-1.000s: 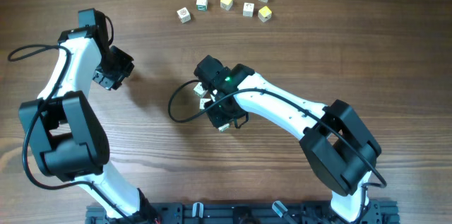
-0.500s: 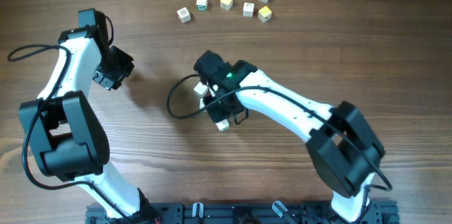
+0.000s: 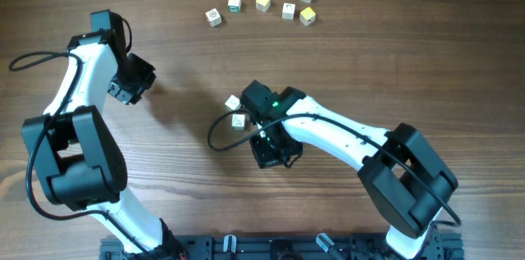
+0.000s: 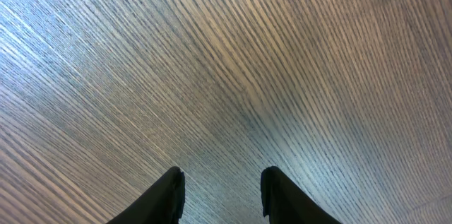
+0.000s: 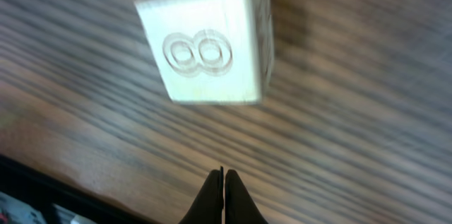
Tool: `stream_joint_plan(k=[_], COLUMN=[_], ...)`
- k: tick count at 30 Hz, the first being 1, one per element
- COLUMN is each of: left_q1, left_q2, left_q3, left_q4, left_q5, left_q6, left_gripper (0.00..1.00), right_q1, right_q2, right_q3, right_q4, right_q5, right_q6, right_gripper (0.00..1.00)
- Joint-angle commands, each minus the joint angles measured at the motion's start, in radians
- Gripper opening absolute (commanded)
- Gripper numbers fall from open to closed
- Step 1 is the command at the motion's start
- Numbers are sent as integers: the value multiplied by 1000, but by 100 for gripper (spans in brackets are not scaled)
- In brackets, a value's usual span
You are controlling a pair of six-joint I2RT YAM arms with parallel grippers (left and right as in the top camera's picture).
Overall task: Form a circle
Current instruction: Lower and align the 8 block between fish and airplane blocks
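- Overhead: since a second ago the right gripper [image 3: 271, 147] has slid back toward the robot's base. Two pale cubes it was covering now sit bare just left of its wrist.
- Those two, mid-table, are all we can see of the circle [image 3: 239, 120]. The cube that lay at the gripper's lower edge is out of sight now.
- The left gripper [image 3: 134, 79] has not budged, its arm bent up at the far left, well apart. The loose scatter [image 3: 262, 2] along the far side of the table [image 3: 394, 63] lies as before.
- Left wrist: jaws spread over bare wood, pinching nothing.
- Right wrist: here is what overhead hides. The jaws are pressed together and empty, and a pale cube stamped 8 [image 5: 208, 44] lies just ahead of the tips, not touching, on blurred wood.
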Motion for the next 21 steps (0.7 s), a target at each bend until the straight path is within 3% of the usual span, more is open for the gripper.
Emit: stream_joint_plan(k=[1,21], left_q1=[-1,-1], left_q2=[-21,-21], left_q3=[14,14], left_q4=[0,0], left_q5=[2,2], left_q6=[4,5], left_gripper=[38,39], right_q1=[4,-60], right_q2=[-7,-7], right_q3=[-28,-27], right_q4=[30,158], right_q5=[-63,-52], right_q6=[25,113], right_gripper=[4,5])
